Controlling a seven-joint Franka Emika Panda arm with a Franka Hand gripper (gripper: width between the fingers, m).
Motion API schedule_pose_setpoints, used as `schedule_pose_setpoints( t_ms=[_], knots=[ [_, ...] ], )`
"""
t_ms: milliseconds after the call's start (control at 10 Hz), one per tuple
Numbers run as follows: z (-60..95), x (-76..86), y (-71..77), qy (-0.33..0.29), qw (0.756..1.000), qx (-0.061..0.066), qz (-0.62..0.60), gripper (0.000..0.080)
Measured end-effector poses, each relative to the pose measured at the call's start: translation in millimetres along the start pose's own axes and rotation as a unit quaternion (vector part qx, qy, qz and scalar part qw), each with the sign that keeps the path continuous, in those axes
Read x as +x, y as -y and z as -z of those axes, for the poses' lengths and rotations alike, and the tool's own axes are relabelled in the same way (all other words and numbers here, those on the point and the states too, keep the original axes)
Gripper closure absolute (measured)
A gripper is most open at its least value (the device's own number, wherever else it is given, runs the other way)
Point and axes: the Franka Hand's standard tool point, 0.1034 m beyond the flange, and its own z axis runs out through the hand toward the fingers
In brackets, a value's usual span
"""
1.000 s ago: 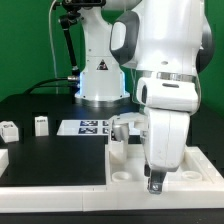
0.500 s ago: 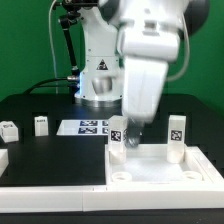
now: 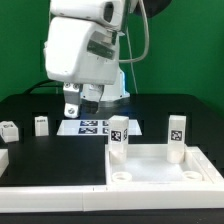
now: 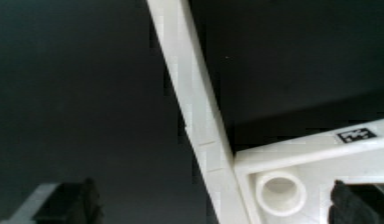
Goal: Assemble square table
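Observation:
The square table's white slab (image 3: 165, 182) lies hollow face up at the exterior view's lower right. Two tagged legs (image 3: 119, 135) (image 3: 177, 135) stand upright at its far corners. Two more small tagged legs (image 3: 10, 130) (image 3: 41, 125) lie loose on the black table at the left. My gripper (image 3: 72, 108) hangs in the air left of the slab, above the front bar, open and empty. In the wrist view its dark fingers (image 4: 64, 205) are far apart around a slab corner with a round hole (image 4: 278, 187) and a tag (image 4: 358, 133).
The marker board (image 3: 95, 126) lies flat behind the slab. A long thin white bar (image 3: 50, 190) runs along the front edge, and the same bar (image 4: 192, 100) crosses the wrist view beside the slab. The robot base (image 3: 100, 85) stands at the back.
My arm has risen off the slab and swung toward the exterior view's left. The two upright legs on the slab now show fully.

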Motion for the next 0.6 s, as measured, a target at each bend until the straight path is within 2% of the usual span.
schedule_pose_setpoints(
  t_ms=[300,400,500,600],
  knots=[
    [-1.8,-1.7,1.6,0.001,0.995,0.001,-0.096,0.0150],
    [-7.3,-13.4,12.5,0.002,0.988,0.004,-0.152,0.0150],
    [-7.9,-34.6,26.7,0.016,0.984,0.022,-0.178,0.0150],
    [-6.7,-51.4,34.7,0.020,0.974,0.035,-0.223,0.0150]
  ],
)
